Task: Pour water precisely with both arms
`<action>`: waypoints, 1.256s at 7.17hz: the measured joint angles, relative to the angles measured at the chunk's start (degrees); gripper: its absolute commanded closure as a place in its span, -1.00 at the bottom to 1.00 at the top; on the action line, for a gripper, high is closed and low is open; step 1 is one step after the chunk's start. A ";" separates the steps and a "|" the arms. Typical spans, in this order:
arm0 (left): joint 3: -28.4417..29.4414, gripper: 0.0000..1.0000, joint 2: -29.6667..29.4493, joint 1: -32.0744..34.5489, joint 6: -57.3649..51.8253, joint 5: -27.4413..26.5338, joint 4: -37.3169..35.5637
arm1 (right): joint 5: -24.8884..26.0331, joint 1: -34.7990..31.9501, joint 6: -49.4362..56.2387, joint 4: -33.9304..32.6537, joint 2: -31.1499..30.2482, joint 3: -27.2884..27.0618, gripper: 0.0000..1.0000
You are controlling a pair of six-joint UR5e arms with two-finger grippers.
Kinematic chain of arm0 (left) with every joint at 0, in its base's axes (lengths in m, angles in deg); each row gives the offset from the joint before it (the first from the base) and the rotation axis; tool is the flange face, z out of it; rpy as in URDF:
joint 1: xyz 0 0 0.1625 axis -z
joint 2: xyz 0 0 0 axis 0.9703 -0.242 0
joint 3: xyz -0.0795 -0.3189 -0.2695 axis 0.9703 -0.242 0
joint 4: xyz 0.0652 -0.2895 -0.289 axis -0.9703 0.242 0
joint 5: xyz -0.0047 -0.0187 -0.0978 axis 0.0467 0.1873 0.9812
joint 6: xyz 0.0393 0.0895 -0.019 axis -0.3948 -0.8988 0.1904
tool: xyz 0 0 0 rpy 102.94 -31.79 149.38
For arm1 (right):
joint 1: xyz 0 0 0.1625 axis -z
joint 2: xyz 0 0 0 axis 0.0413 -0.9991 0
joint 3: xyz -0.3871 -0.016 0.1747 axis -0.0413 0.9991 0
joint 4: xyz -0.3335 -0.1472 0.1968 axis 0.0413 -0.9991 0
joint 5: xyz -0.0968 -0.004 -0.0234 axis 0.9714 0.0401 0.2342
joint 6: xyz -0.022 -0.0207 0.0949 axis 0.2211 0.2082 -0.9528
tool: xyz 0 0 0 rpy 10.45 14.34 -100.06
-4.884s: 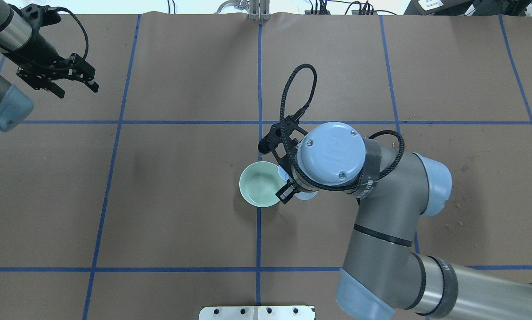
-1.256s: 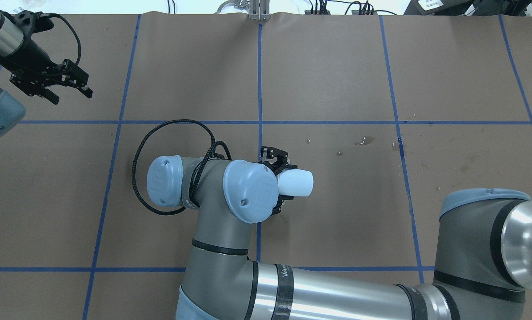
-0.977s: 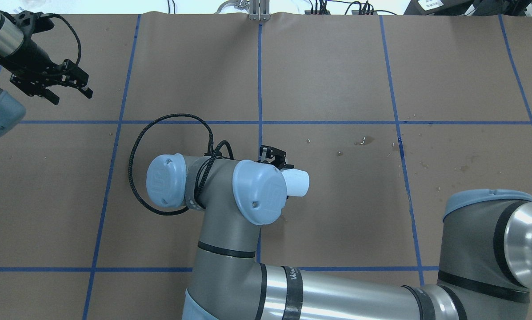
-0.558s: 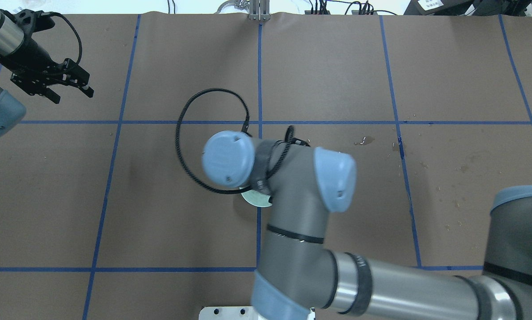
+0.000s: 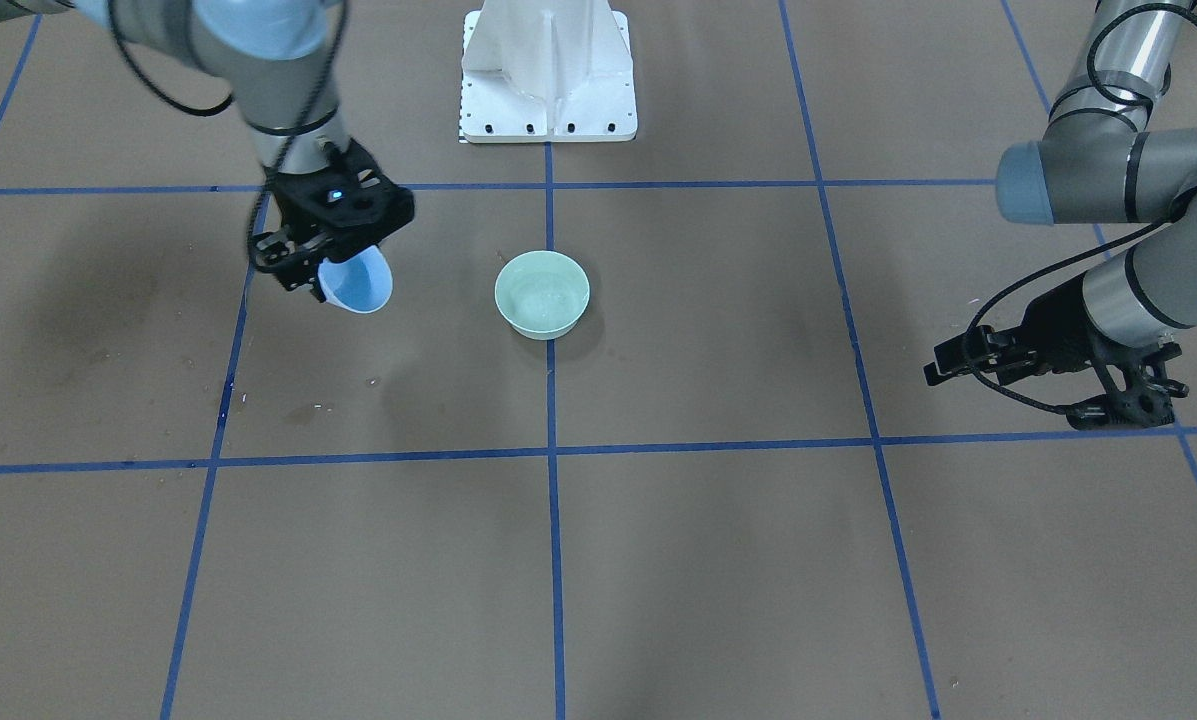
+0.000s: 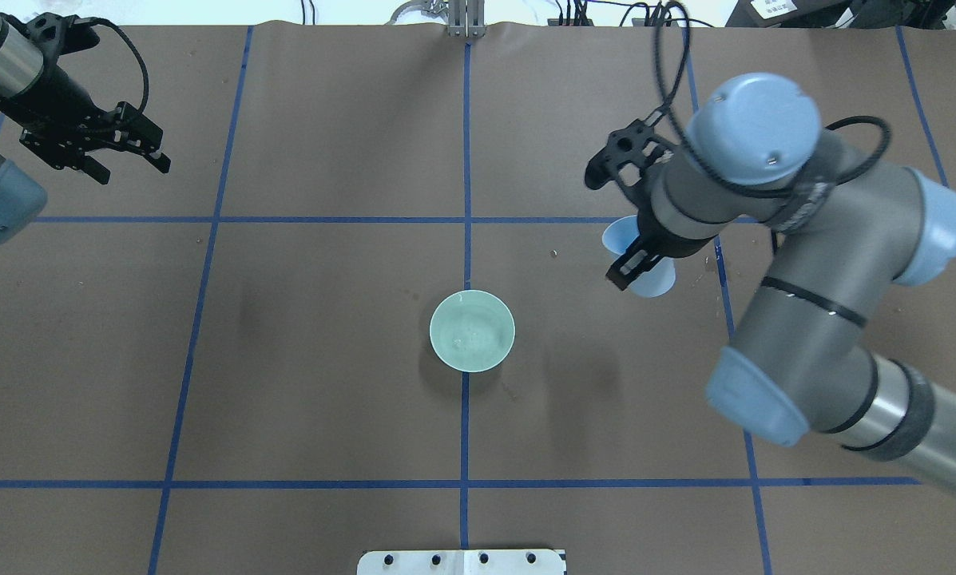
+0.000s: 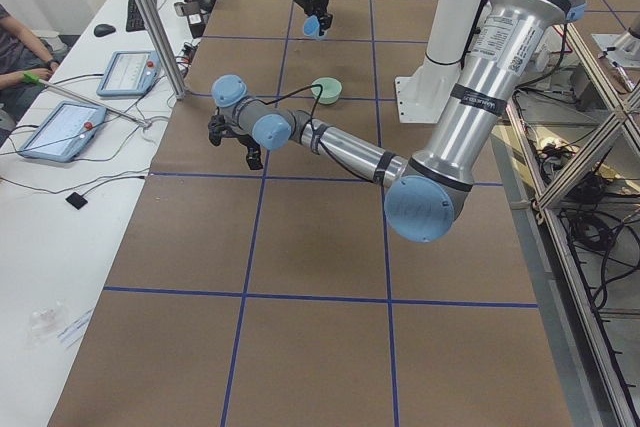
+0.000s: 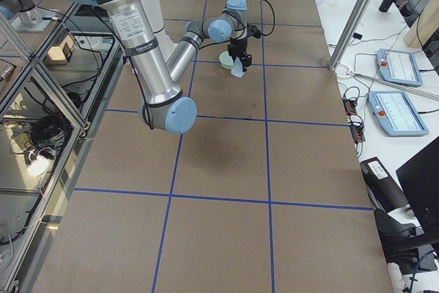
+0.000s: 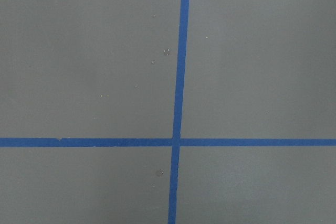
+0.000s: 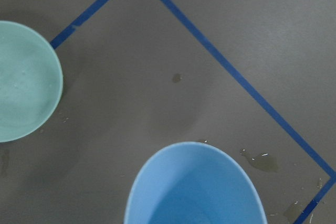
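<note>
Several water spots point(image 10: 261, 162) beside blue cup point(image 10: 194, 190)

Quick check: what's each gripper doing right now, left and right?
Left gripper: open, holding nothing.
Right gripper: shut on the blue cup.

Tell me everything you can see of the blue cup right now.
The blue cup is plain light blue, smooth, plastic-looking, tapering toward its base. The right gripper clamps its wall and holds it tilted above the table, apart from the green bowl. Small wet patches lie below it. Whether it is empty, I cannot tell.
</note>
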 measured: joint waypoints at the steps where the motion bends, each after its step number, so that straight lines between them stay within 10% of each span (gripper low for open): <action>1: -0.46 -0.99 0.06 -0.01 0.22 -0.07 -0.04 | -3.56 -3.95 -0.29 9.51 -6.89 -0.08 0.49; 6: -2.32 -0.99 0.20 -0.05 2.17 -0.24 -0.07 | -10.30 -15.50 -4.94 52.98 -28.85 7.54 0.49; 9: -3.89 -0.99 0.26 -0.06 4.17 -0.30 -0.13 | -7.73 -16.02 -10.97 84.76 -31.62 23.81 0.49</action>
